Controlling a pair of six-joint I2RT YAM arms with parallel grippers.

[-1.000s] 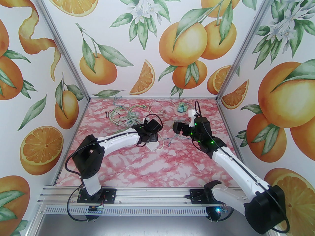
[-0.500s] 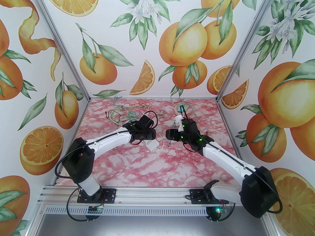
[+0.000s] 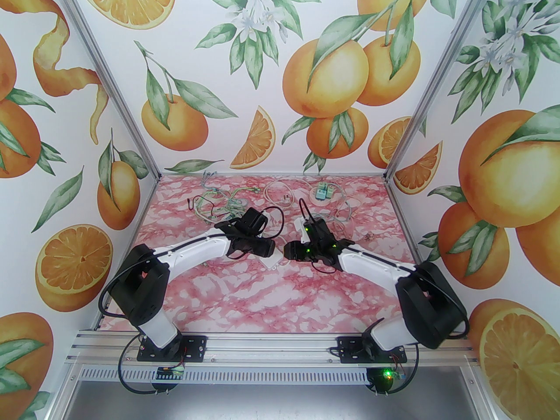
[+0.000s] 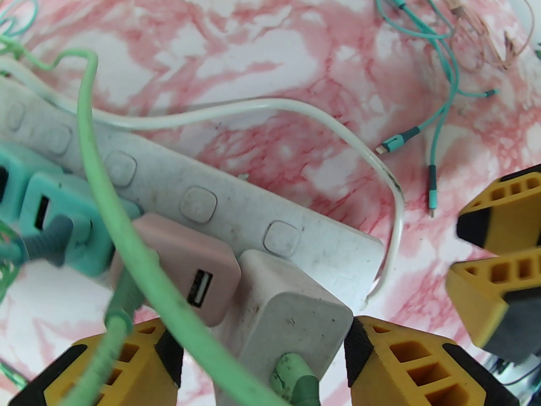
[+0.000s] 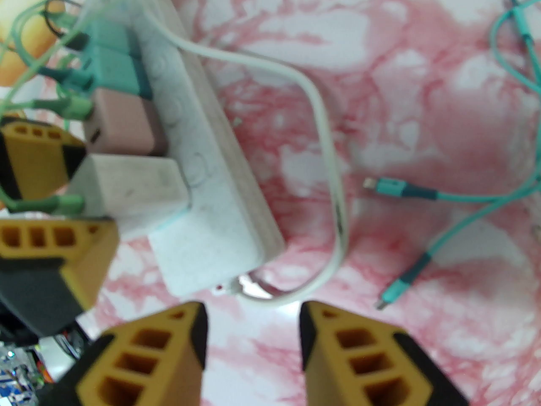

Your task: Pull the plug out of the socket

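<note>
The white socket strip [image 4: 236,193] [image 5: 219,209] [image 3: 273,261] lies mid-table with several plugs in it. At its near end sits a white plug [image 4: 291,307] [image 5: 131,188] with a green cable, and a pink plug [image 4: 186,252] sits beside it. My left gripper [image 4: 262,332] [image 3: 262,250] stands open astride the white plug. One pad touches the plug's corner, and the green cable runs between the other pad and the plug. My right gripper [image 5: 253,311] [image 3: 291,252] is open, narrowly, at the strip's end by its white cord, holding nothing.
Teal plugs [image 4: 46,209] fill the strip's far sockets. Loose teal cables [image 5: 405,190] [image 4: 439,121] and a pink cable [image 4: 482,45] lie to the right. A wire tangle [image 3: 218,204], a white coil [image 3: 280,190] and teal adapters [image 3: 323,190] lie at the back. The two grippers are close together.
The right arm swung left and down from the back right to the strip's end, and its jaws narrowed a lot. The left gripper lowered over the white plug while closing.
</note>
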